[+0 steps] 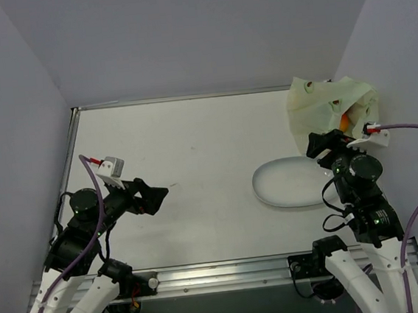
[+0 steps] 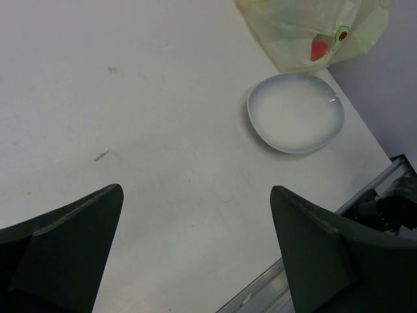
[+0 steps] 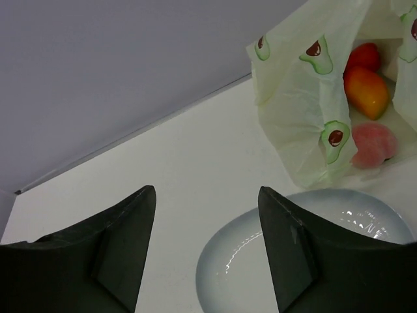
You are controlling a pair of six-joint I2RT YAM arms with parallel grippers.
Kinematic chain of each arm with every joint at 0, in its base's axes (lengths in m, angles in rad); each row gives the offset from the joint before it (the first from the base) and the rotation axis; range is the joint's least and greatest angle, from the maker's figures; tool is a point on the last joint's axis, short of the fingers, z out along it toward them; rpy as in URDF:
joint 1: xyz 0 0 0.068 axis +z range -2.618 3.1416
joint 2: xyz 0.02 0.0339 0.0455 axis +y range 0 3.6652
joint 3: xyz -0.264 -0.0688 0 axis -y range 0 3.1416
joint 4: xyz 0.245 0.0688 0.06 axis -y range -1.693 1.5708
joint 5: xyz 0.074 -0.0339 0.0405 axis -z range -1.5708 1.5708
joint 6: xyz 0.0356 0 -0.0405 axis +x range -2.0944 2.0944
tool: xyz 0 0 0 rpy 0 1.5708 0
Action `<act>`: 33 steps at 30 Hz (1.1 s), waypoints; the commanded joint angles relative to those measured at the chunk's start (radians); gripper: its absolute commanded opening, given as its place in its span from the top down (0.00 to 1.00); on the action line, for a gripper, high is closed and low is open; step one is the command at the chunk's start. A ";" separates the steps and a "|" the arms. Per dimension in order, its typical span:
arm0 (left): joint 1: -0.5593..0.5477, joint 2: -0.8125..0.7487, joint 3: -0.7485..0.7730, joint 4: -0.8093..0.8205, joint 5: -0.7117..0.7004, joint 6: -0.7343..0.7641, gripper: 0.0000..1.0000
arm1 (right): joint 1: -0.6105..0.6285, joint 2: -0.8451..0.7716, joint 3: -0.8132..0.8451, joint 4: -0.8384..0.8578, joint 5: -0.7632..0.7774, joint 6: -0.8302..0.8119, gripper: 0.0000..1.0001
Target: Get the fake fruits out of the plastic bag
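The pale yellow-green plastic bag (image 1: 330, 104) with avocado prints lies at the table's far right corner, its mouth towards my right arm. In the right wrist view the bag (image 3: 300, 104) shows a red fruit (image 3: 363, 55), an orange-red oval fruit (image 3: 366, 91) and a pink peach (image 3: 373, 145) inside its opening. The other fruits are hidden. My right gripper (image 3: 207, 190) is open and empty, just in front of the bag, over the plate's far edge (image 1: 323, 145). My left gripper (image 1: 157, 197) is open and empty over the left of the table; its view shows the bag (image 2: 306, 26) far off.
An oval pale grey plate (image 1: 289, 182) lies just in front of the bag, also seen from the left wrist (image 2: 296, 112) and under the right gripper (image 3: 260, 261). Grey walls enclose the table on three sides. A metal rail (image 1: 228, 273) runs along the near edge.
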 commanded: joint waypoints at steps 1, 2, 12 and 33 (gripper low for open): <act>0.016 -0.024 0.052 0.027 0.028 0.015 0.06 | -0.002 0.072 0.027 -0.005 0.150 -0.020 0.43; 0.017 -0.031 0.050 0.030 0.034 0.015 0.06 | -0.002 0.091 0.027 -0.005 0.172 -0.012 0.54; 0.037 -0.028 0.023 0.094 0.134 -0.046 0.06 | -0.098 0.319 0.028 0.101 0.217 -0.038 0.89; -0.121 0.074 0.049 0.094 0.162 -0.038 0.32 | -0.528 1.031 0.264 0.524 -0.493 -0.061 0.62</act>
